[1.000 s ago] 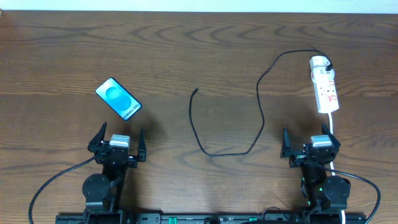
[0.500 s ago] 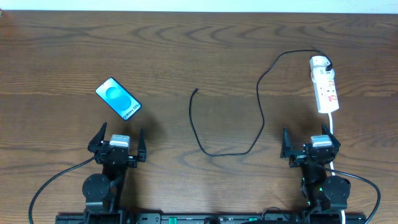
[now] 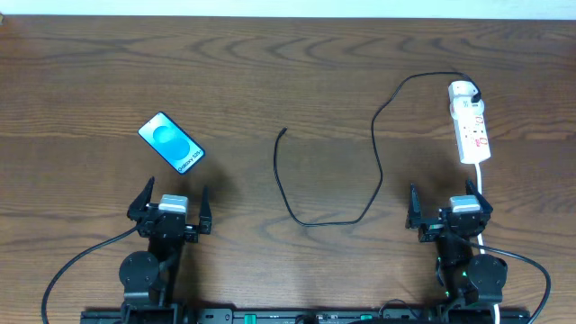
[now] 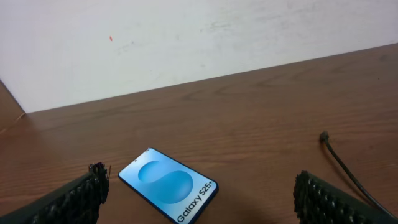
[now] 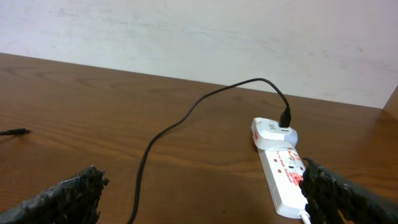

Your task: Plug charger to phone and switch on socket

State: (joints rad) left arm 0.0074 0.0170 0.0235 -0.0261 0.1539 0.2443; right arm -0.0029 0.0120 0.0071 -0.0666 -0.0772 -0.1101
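Observation:
The phone (image 3: 171, 143) lies flat on the table at the left, blue screen up; it also shows in the left wrist view (image 4: 168, 185). The black charger cable (image 3: 373, 171) loops across the middle, its free plug tip (image 3: 283, 132) lying on the wood and showing in the left wrist view (image 4: 324, 137). The cable's other end enters the white adapter (image 3: 463, 90) on the white socket strip (image 3: 472, 128), also seen in the right wrist view (image 5: 283, 177). My left gripper (image 3: 170, 206) is open and empty, near side of the phone. My right gripper (image 3: 449, 208) is open and empty, near side of the strip.
The strip's white cord (image 3: 481, 184) runs toward the right arm's base. A white wall (image 4: 186, 37) rises behind the table's far edge. Both arm bases sit at the near table edge.

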